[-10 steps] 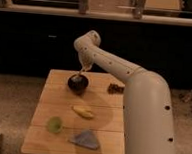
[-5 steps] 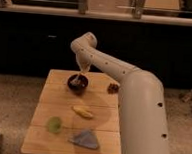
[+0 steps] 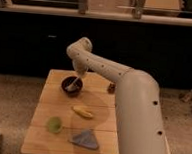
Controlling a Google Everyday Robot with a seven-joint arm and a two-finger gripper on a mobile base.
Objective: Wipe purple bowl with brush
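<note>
The dark purple bowl [image 3: 71,85] sits on the wooden table [image 3: 59,139] near its far left corner. My gripper [image 3: 79,74] hangs just above the bowl's right rim at the end of the white arm. A slim pale brush [image 3: 74,83] slants down from the gripper into the bowl, its head resting inside.
A yellow banana-shaped object [image 3: 82,111] lies mid-table. A flat green round object [image 3: 54,124] sits at the front left and a grey-blue cloth [image 3: 85,139] at the front. A small brown object [image 3: 110,87] lies at the far right, behind the arm.
The arm has moved down over the bowl, and the brush head now lies lower inside the bowl.
</note>
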